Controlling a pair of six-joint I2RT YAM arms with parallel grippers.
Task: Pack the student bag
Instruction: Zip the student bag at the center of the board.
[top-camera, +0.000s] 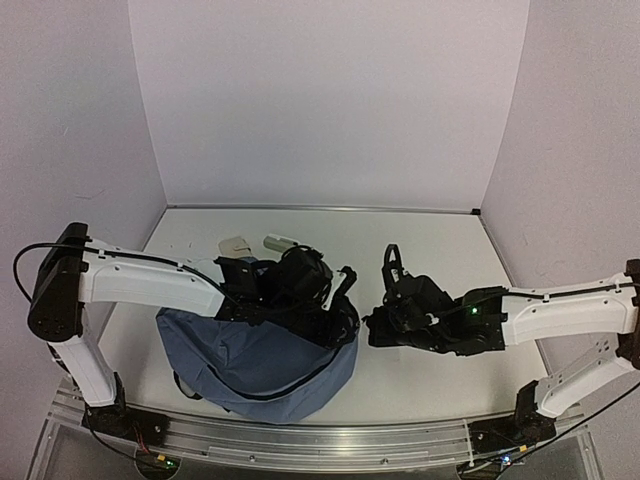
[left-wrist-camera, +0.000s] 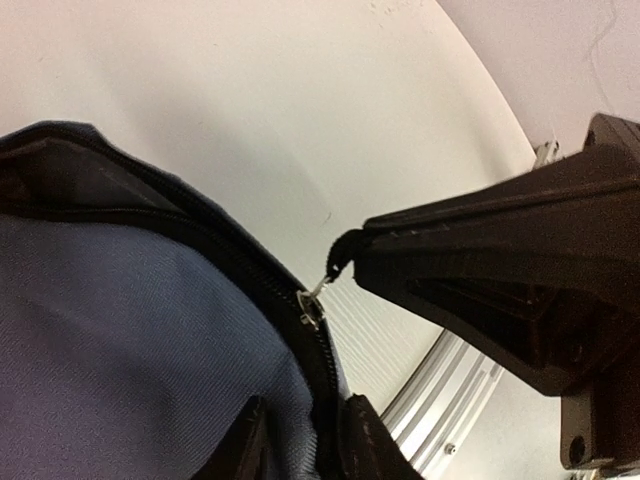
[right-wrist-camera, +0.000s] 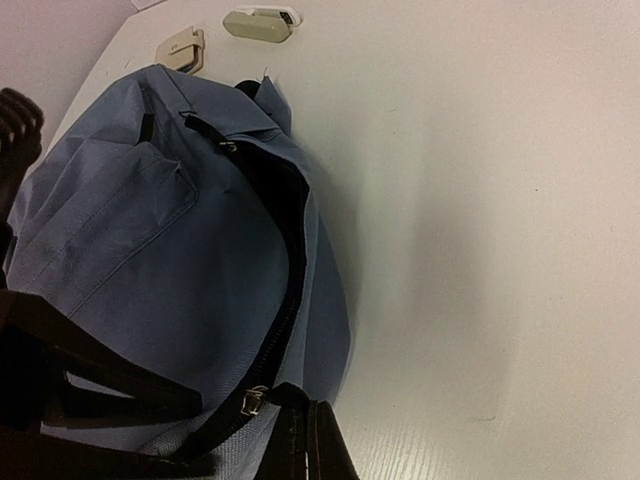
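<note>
The student bag (top-camera: 255, 365) is a dusty-blue backpack lying near the front of the table, its main zip partly open. My left gripper (top-camera: 335, 315) is over the bag's right end. In the left wrist view my left gripper (left-wrist-camera: 305, 425) is shut on the bag's zip edge (left-wrist-camera: 322, 380), with fabric between the fingers (left-wrist-camera: 368, 440). My right gripper (top-camera: 372, 325) is at the bag's right edge. In the right wrist view it (right-wrist-camera: 305, 430) is shut on the black zip pull (right-wrist-camera: 285, 393), beside the metal slider (right-wrist-camera: 252, 400). The slider also shows in the left wrist view (left-wrist-camera: 312, 308).
Two small beige items (top-camera: 237, 244) (top-camera: 281, 242) lie on the white table behind the bag; they also show in the right wrist view (right-wrist-camera: 180, 45) (right-wrist-camera: 260, 22). A metal rail (top-camera: 330, 440) runs along the near edge. Walls close in the table at the back and sides.
</note>
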